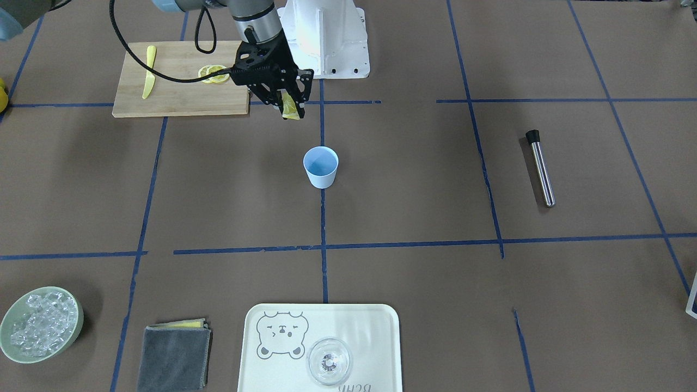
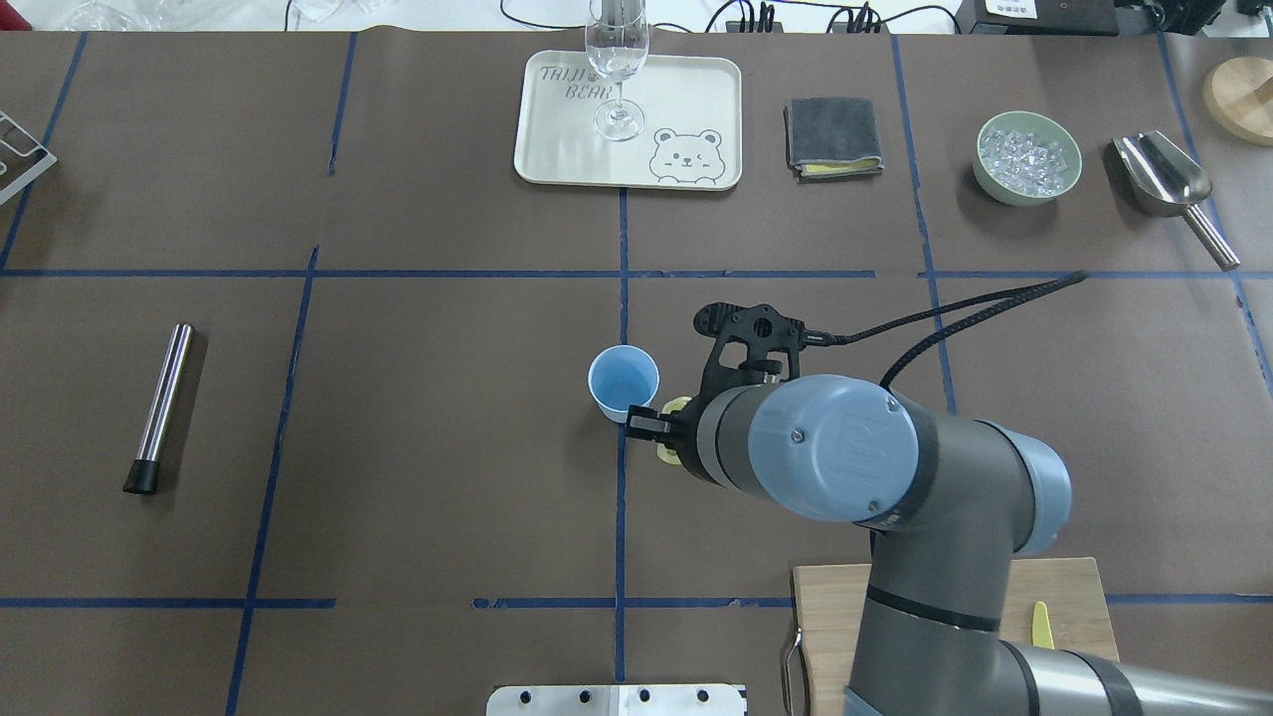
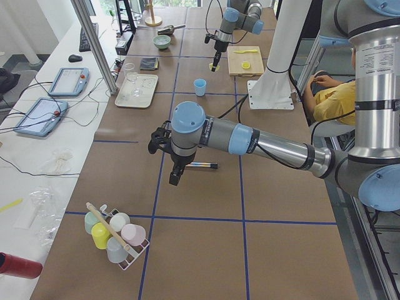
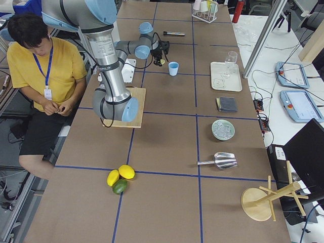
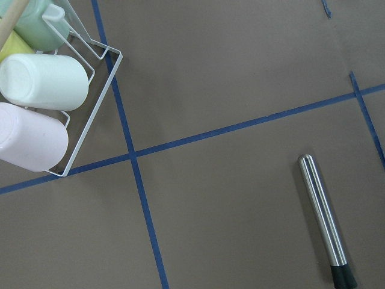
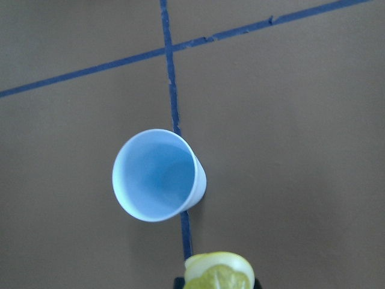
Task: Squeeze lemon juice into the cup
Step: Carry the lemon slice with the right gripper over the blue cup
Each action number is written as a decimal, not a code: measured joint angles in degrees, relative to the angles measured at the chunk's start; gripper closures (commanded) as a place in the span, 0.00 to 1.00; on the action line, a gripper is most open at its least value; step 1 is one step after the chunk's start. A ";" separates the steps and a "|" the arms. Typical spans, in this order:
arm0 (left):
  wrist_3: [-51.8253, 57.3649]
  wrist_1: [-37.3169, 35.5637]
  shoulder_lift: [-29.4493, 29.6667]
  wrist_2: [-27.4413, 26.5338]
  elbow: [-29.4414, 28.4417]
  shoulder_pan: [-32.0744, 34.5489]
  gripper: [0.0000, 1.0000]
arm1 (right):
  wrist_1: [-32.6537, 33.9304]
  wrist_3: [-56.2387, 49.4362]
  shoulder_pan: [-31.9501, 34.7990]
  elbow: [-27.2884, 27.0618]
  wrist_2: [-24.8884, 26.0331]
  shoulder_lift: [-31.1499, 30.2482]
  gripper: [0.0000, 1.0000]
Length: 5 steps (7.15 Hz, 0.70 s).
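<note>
The light-blue cup [image 1: 321, 166] stands upright and empty at the table's centre on a blue tape line; it also shows in the overhead view [image 2: 623, 383] and the right wrist view [image 6: 157, 174]. My right gripper [image 1: 292, 113] is shut on a yellow lemon slice [image 1: 287, 103] and holds it above the table, between the cutting board and the cup. In the right wrist view the slice [image 6: 219, 271] is at the bottom edge, short of the cup's rim. My left gripper [image 3: 174, 175] shows only in the exterior left view, over a metal rod; I cannot tell whether it is open.
A wooden cutting board [image 1: 179, 98] holds a yellow knife [image 1: 148, 71] and more lemon slices [image 1: 213, 73]. A metal rod [image 1: 540, 167] lies to one side. A tray [image 1: 375, 326] with a clear glass [image 1: 329, 362], a grey cloth [image 1: 174, 356] and a green bowl of ice [image 1: 41, 324] line the far edge.
</note>
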<state>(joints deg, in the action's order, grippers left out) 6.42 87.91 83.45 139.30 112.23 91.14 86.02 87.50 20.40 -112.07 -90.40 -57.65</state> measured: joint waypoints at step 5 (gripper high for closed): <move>0.00 0.07 -0.30 0.01 0.26 0.00 0.00 | -3.21 1.50 4.21 15.57 -2.09 10.37 0.55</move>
<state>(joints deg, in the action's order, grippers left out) 6.42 87.98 83.15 139.31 112.49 91.14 82.81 89.00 24.61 -96.50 -92.49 -47.28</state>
